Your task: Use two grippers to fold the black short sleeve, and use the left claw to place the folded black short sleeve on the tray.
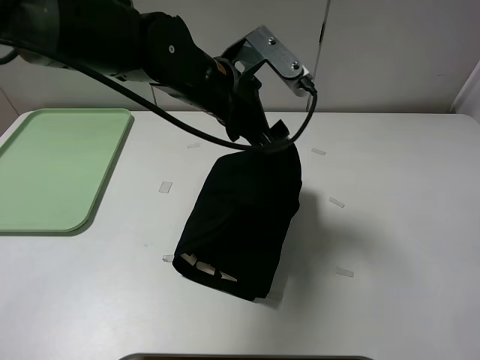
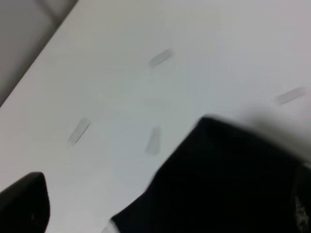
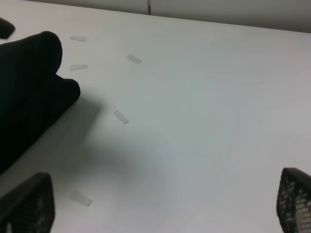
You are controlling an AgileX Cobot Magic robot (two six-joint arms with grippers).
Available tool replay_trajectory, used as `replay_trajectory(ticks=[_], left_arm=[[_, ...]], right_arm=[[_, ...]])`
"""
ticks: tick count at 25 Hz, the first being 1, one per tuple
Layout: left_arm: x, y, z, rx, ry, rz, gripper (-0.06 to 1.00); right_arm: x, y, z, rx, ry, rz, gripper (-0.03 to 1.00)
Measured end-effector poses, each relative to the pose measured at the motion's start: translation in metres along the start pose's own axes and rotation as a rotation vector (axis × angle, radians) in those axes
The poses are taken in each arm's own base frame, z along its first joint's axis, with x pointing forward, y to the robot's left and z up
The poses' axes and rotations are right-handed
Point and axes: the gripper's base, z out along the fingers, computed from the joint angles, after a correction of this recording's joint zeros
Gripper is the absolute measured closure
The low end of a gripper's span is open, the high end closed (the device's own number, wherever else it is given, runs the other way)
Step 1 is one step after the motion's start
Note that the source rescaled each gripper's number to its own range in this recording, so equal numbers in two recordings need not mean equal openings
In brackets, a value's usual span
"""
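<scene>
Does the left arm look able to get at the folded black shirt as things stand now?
Probably yes. The left end effector hangs open right at the far end of the black short sleeve. Only small tape marks lie near it on the table, so nothing seems to block it.

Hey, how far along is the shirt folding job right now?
Folding looks done: the black short sleeve lies as a compact bundle on the table. In hand: the left end effector is open at its far end. Remaining: grip it and carry it to the tray.
</scene>
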Motion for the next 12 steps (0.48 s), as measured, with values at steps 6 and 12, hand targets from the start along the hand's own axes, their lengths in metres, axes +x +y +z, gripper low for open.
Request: replay_trajectory(ticks=[6, 12], left_arm=[[0.019, 0.021, 0.001, -0.04, 0.032, -0.052, -0.05], [0.041, 0.022, 0.015, -0.055, 0.065, -0.091, -0.05]], right_arm=[[0.0, 0.0, 0.0, 0.0, 0.0, 0.0, -0.03], [0.0, 0.0, 0.0, 0.0, 0.0, 0.0, -0.03]])
